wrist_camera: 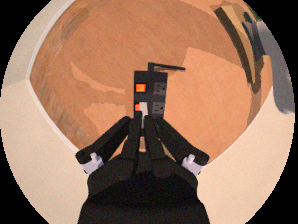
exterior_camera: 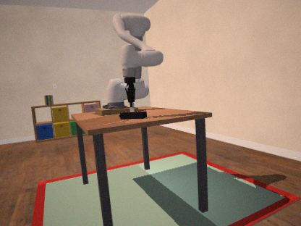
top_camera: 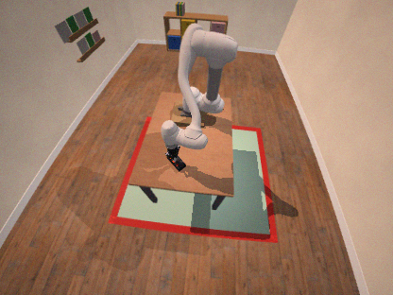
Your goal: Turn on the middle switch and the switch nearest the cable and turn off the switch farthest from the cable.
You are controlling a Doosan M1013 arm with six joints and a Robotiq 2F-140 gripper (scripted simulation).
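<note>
The black power strip (top_camera: pixel 178 164) (exterior_camera: pixel 133 115) (wrist_camera: pixel 153 92) lies flat on the wooden table (top_camera: pixel 210 161) (exterior_camera: pixel 174 116) (wrist_camera: pixel 93 63), near its left front part. In the wrist view its thin cable (wrist_camera: pixel 168 66) leaves the far end. Two switches glow orange: one (wrist_camera: pixel 140 87) toward the cable end and one (wrist_camera: pixel 140 106) just in front of my fingertips. The strip's near end is hidden under the fingers. My gripper (top_camera: pixel 173 154) (exterior_camera: pixel 131 106) (wrist_camera: pixel 142 108) is shut with nothing between its fingers. It points straight down, with its tips on or just above the strip's near part.
The arm's base stands on a low wooden block (top_camera: pixel 181 111) (exterior_camera: pixel 108 110) at the back of the table. The table's front edge lies close to the strip. A green mat with a red border (top_camera: pixel 189 229) (exterior_camera: pixel 54 182) lies under the table. A shelf unit (exterior_camera: pixel 61 121) stands by the far wall.
</note>
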